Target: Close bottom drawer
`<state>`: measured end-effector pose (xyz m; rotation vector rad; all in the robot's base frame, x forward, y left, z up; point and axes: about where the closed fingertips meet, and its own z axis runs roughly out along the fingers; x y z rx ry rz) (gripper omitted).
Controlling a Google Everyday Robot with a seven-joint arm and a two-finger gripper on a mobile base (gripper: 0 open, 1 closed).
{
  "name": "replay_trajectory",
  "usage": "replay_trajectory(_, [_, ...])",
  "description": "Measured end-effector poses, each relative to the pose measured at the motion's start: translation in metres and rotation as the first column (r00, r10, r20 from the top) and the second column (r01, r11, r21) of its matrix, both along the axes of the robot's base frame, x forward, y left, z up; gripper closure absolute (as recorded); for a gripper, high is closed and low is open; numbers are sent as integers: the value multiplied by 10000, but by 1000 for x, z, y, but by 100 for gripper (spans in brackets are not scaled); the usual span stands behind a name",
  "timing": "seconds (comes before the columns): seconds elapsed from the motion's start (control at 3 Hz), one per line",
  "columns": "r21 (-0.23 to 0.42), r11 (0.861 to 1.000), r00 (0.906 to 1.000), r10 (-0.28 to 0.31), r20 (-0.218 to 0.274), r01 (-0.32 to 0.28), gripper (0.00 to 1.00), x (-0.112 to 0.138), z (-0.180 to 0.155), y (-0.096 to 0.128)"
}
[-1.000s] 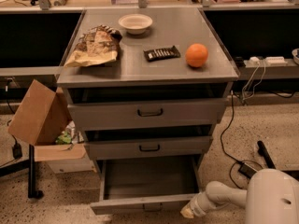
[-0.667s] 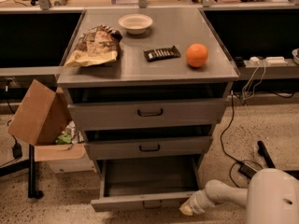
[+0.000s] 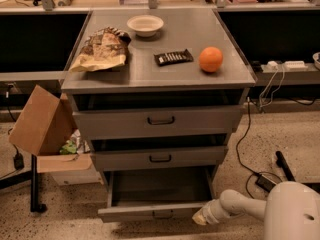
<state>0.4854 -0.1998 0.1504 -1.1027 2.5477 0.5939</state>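
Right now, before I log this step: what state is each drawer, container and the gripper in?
bottom drawer: pulled far out, inside looks empty
middle drawer: slightly ajar
top drawer: slightly ajar
bowl: upright
cardboard box: flap open
gripper: at the bottom drawer front's right end

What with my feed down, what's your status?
Hand low beside bottom drawer front corner. Drawer open, pulled well out. Nothing visible blocking it.

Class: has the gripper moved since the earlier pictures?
Yes, slightly: the gripper, at the front corner of the bottom drawer, has edged left and up, towards the cabinet.
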Motion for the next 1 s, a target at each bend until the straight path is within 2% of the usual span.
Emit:
replay_trajectory(0.33, [43,9999,9997,-97,223,96,100,16,2,-1])
replay_trajectory(1.0, [114,9998,9989,-172,435,167,100,31,4,-3])
